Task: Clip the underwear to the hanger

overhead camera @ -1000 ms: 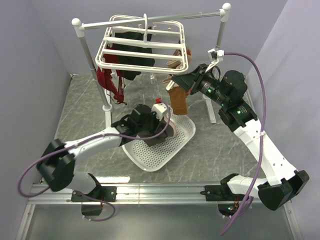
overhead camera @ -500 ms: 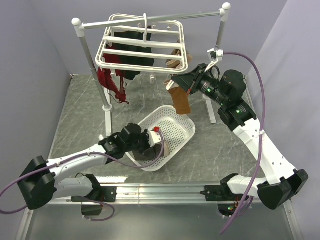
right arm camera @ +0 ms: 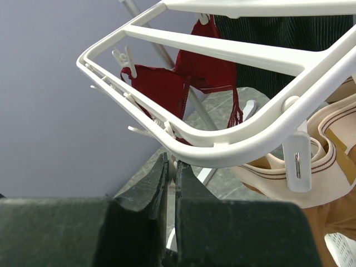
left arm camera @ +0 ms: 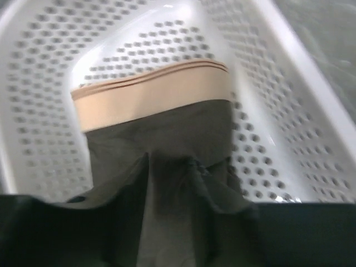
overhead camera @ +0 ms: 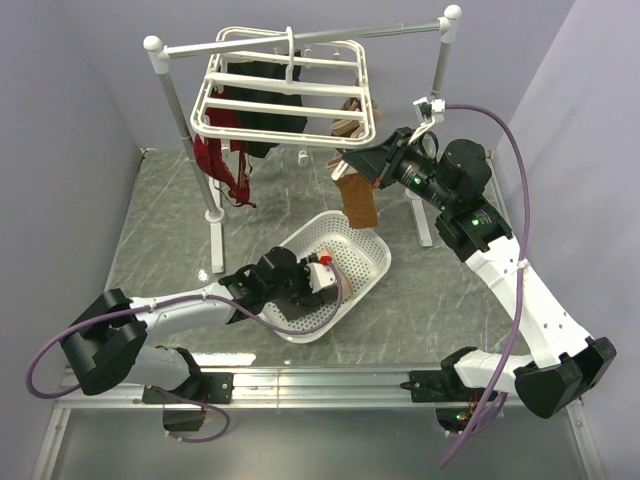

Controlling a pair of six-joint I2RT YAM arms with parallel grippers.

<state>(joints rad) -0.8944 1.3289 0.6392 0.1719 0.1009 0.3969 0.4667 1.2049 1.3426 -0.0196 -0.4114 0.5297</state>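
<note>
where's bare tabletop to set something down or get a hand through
Bare tabletop lies between the left wall and the rail's left post, and between the basket and the right arm. Crowded under the hanger: hanging garments and the right gripper.

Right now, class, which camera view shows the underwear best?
The left wrist view: the underwear lies in the white basket, beige waistband and dark fabric plain. In the top external view the left arm covers it; the right wrist view misses it.
</note>
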